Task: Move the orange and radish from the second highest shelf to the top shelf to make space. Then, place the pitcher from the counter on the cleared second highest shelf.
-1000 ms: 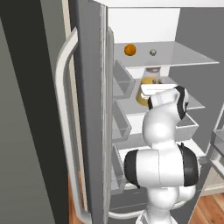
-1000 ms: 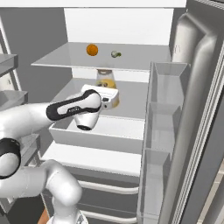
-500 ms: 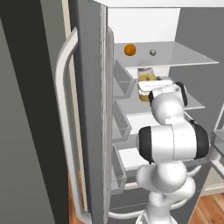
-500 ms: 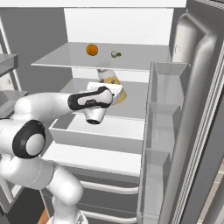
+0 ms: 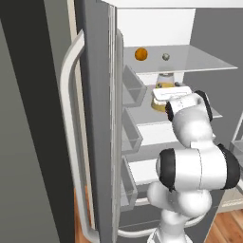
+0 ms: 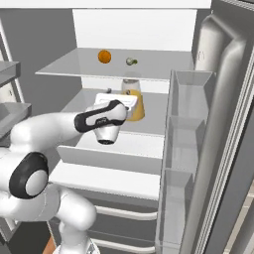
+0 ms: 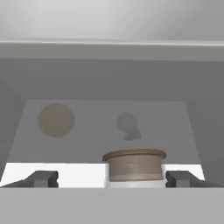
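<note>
I see the orange [image 6: 104,56] and radish [image 6: 131,61] already up on the top shelf [image 6: 64,68]. The pitcher [image 6: 133,102] stands on the second highest shelf [image 6: 154,101] below it, between my gripper [image 7: 111,178] fingers, which look spread wide of it; I judge only the retreat remains.

The 2 base views look forward and down into the open fridge from behind the arm's left and right, sharing the top shelf [image 5: 199,59] [image 6: 74,67]. The hand view sits close under that shelf [image 7: 105,127], facing forward.
</note>
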Motion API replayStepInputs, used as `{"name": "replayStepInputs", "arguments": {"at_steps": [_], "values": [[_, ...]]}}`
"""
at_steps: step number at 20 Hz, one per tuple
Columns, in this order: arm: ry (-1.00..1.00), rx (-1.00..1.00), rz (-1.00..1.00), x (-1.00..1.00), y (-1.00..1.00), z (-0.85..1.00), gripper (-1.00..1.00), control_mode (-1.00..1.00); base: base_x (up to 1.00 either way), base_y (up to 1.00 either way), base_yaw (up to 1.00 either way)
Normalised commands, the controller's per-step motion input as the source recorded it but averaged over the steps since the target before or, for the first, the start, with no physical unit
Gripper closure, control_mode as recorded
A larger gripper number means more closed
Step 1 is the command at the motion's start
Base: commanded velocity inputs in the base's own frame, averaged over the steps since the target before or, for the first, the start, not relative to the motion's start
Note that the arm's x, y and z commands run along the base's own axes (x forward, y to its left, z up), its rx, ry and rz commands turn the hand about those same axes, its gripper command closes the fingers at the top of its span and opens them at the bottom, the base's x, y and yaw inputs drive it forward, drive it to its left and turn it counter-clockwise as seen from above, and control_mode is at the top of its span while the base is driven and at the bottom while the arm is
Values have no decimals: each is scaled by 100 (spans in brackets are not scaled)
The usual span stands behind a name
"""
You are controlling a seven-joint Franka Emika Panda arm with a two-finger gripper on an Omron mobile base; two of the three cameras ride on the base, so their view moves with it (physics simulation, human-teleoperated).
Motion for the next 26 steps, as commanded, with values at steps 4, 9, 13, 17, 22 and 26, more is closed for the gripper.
{"name": "replayStepInputs", "arguments": {"at_steps": [4,9,13,17,22,26], "values": [[0,0,7,-80,0,57,-100,-100,0,0,0],[11,-7,1,-87,2,34,-100,-100,0,0,0],[34,-11,0,-63,0,57,-100,-100,0,0,0],[54,-29,-2,-58,0,62,-100,-100,0,0,0],[55,-40,0,-64,-6,32,-100,-100,0,0,0],[29,-34,12,-89,-54,0,-100,-100,0,0,0]]}}
